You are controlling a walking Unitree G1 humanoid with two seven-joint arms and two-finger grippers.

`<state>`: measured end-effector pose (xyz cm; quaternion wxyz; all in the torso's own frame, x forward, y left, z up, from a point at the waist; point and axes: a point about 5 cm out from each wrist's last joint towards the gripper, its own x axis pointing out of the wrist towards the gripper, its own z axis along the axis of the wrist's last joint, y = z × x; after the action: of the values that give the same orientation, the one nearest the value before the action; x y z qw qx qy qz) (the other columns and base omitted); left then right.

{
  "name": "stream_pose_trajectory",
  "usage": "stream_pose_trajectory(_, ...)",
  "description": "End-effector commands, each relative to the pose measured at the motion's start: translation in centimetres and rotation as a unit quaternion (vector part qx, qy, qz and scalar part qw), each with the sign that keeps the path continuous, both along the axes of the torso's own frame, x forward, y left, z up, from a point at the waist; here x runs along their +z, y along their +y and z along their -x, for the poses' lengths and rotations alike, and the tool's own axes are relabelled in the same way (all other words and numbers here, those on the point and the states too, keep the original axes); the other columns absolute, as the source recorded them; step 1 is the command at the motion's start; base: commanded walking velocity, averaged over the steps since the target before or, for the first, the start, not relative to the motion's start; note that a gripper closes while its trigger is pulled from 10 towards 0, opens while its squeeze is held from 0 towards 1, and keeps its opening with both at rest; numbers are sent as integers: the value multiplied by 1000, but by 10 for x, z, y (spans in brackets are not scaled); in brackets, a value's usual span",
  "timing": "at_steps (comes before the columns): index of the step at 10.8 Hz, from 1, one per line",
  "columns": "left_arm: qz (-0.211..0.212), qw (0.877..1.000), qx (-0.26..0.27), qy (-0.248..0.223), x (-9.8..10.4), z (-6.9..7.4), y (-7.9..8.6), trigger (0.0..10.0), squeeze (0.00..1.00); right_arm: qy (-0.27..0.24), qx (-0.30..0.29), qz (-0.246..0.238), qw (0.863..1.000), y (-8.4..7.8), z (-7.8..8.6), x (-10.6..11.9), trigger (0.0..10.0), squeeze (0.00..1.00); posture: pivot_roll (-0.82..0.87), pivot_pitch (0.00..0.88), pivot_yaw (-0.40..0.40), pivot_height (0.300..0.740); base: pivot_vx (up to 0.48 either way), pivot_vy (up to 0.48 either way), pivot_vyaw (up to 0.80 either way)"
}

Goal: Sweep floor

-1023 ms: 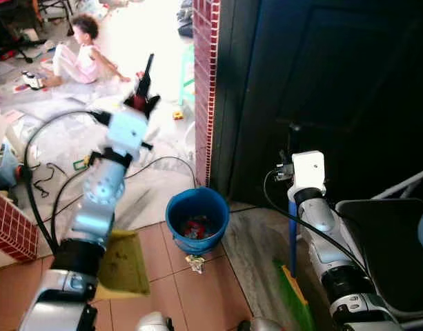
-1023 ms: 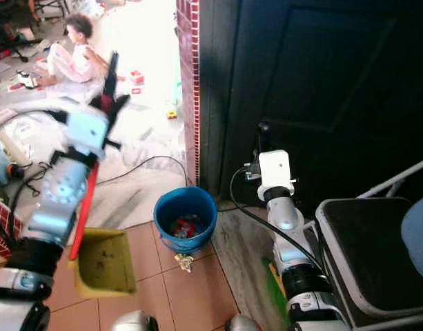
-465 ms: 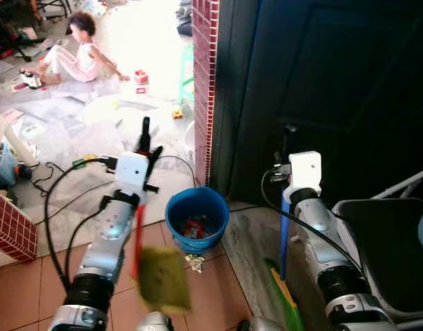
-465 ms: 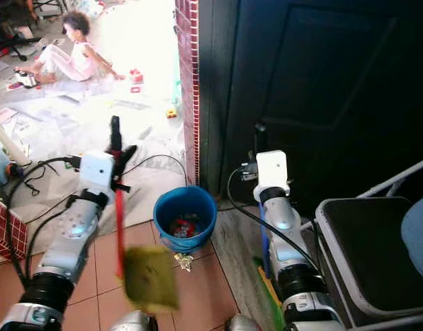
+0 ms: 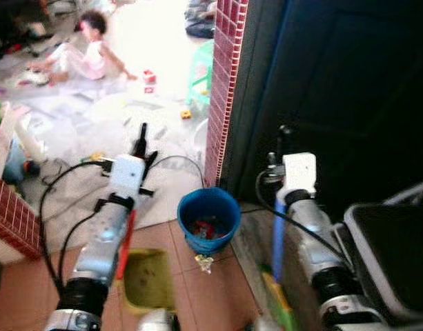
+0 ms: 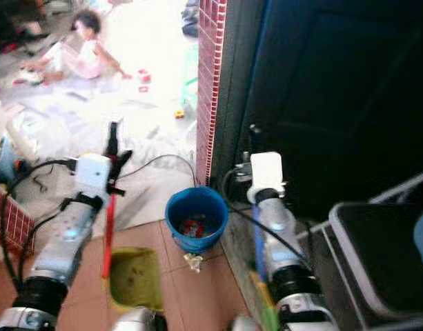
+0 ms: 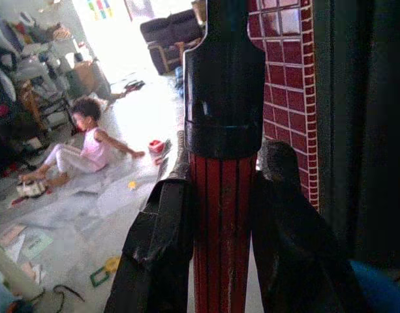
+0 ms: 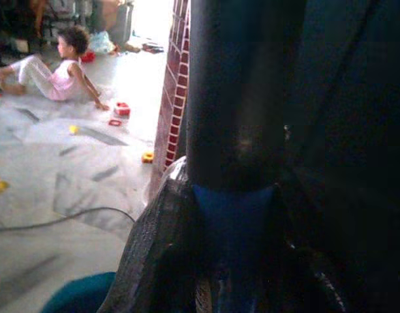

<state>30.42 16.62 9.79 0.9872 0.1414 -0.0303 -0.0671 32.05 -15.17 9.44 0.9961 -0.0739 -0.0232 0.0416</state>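
My left gripper is shut on the red handle of a yellow-green dustpan. The pan sits low over the tiles, left of a blue bucket with rubbish inside. My right gripper is shut on the broom's blue stick, which stands upright in front of the dark door. The stick's black end rises between the fingers. The green broom head is by my right side, blurred. A crumpled scrap lies on the tiles just in front of the bucket.
A red brick pillar and a dark door stand behind the bucket. A black folding chair is close on my right. Cables trail over the pale floor. A person sits among toys far back.
My left arm came down from high up, and the dustpan went from hanging tilted to lying low beside the bucket. The camera has shifted and blurred. The right arm barely moved.
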Motion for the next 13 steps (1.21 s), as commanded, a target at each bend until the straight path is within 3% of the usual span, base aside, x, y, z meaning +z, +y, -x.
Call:
stream_pose_trajectory(1,3,999,-18,-29,15,-4,-10,10000,0,-11,-8,1,1000,-7,-1,7,10000,0,-42,0,-1,740,0,480,0)
stream_pose_trajectory(7,-4,1000,-10,-24,18,-9,-7,10000,0,-8,-9,-3,1000,-4,-2,7,10000,0,-34,0,3,740,0,480,0)
stream_pose_trajectory(9,0,999,3,-40,21,-9,-5,10000,0,-9,-8,-3,1000,-3,-2,7,10000,0,-36,0,4,740,0,0,0)
stream_pose_trajectory(12,107,993,35,-38,23,-17,-7,10000,0,-17,-5,-2,1000,0,-4,10,10000,0,-36,0,0,740,0,0,0)
stream_pose_trajectory(13,119,992,24,-39,22,-18,-8,10000,0,-19,-6,-1,1000,1,-4,11,10000,0,-36,0,0,740,0,0,0)
